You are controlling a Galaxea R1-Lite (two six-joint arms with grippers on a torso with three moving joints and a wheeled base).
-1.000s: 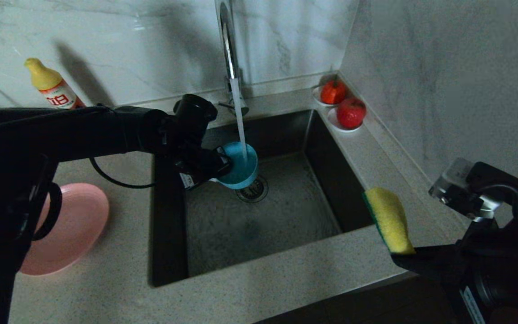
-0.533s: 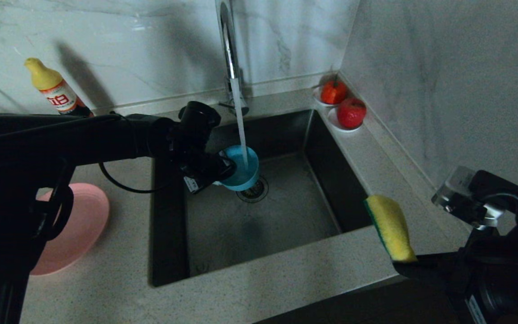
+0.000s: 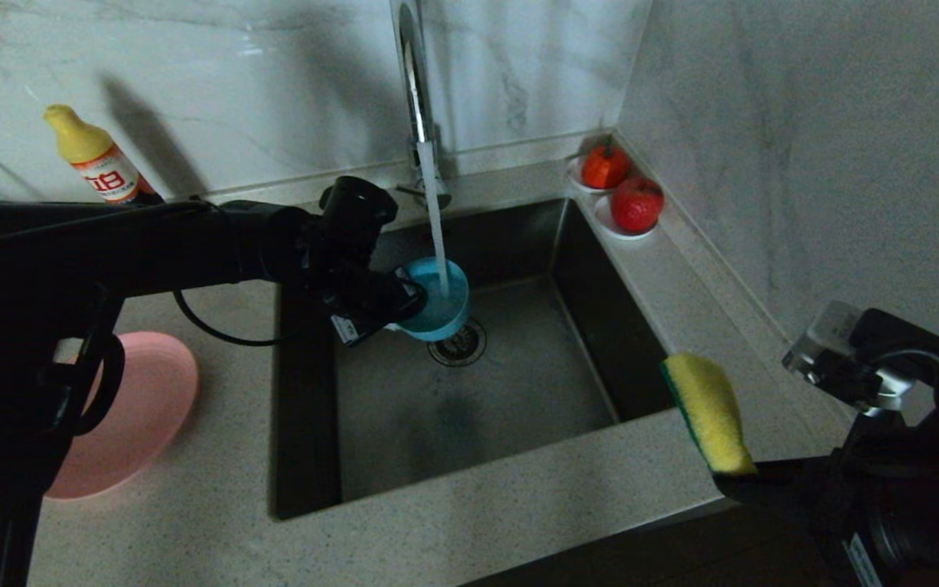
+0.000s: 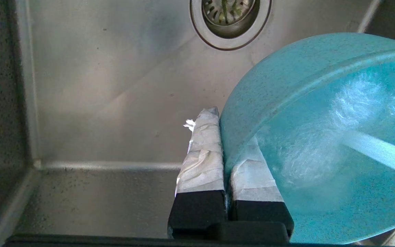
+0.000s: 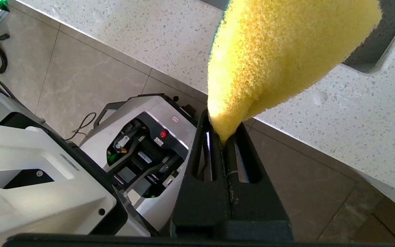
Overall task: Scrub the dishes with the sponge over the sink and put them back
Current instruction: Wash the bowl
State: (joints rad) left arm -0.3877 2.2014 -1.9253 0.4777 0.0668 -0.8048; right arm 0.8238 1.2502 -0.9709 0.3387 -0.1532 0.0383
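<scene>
Little has changed: the left gripper (image 4: 230, 137) stays clamped on the teal bowl (image 3: 435, 298) rim under the tap stream (image 3: 434, 214), over the sink (image 3: 469, 391). The right gripper (image 5: 223, 137) still pinches the one sponge (image 3: 708, 412). One pink plate (image 3: 131, 412), apparently two red fruits (image 3: 624, 189).

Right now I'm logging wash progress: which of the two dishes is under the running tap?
The teal bowl, gripped at its rim by the left tool over the sink. The pink plate lies on the counter.
</scene>
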